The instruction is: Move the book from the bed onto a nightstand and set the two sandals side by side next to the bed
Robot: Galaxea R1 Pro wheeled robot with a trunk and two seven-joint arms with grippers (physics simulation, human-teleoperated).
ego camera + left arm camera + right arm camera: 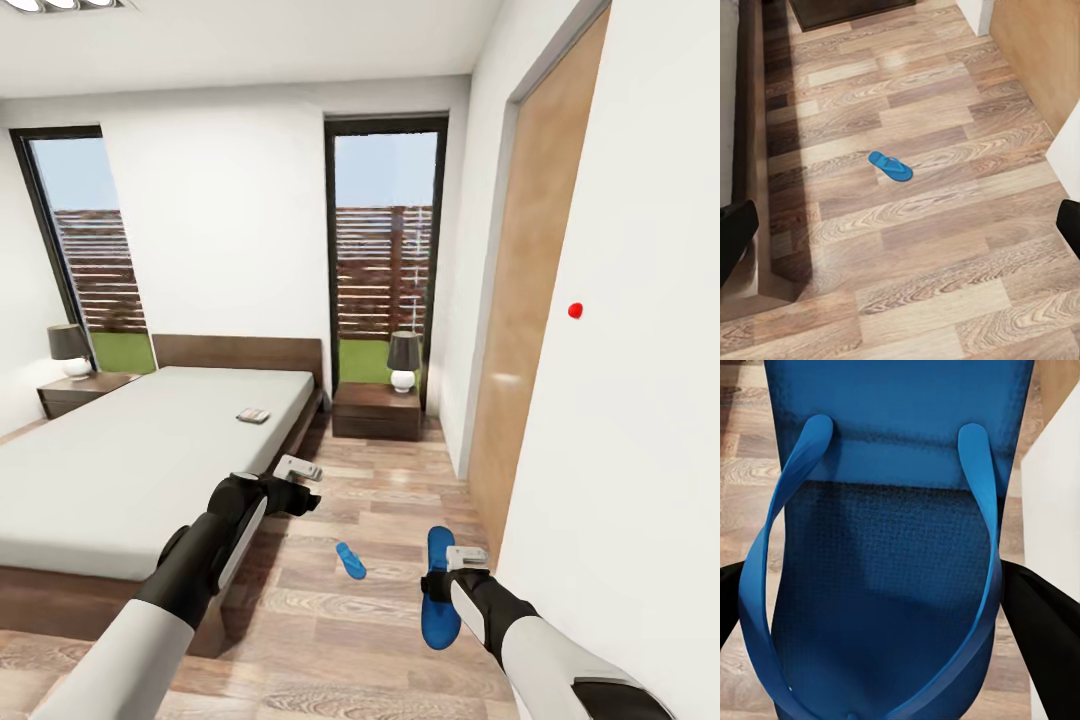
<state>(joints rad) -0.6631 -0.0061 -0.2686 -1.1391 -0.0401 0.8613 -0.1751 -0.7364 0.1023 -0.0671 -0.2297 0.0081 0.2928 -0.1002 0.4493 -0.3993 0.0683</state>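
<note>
- We judged the sandal (440, 590) in the right hand (452, 572) light, thin and bendy, likely to droop if held by one end; a grip across the sole's edges near the straps looked soundest.
- The right hand was clamped on that sandal, its dark fingers (1042, 637) at either side of the sole, forearm low beside the white wall.
- The other sandal (350, 560) lay flat on the plank floor, well apart from the bed (130, 470).
- The book (253, 415) rested on the mattress.
- The left hand (297, 468) hung spread wide and empty, arm reaching forward.
</note>
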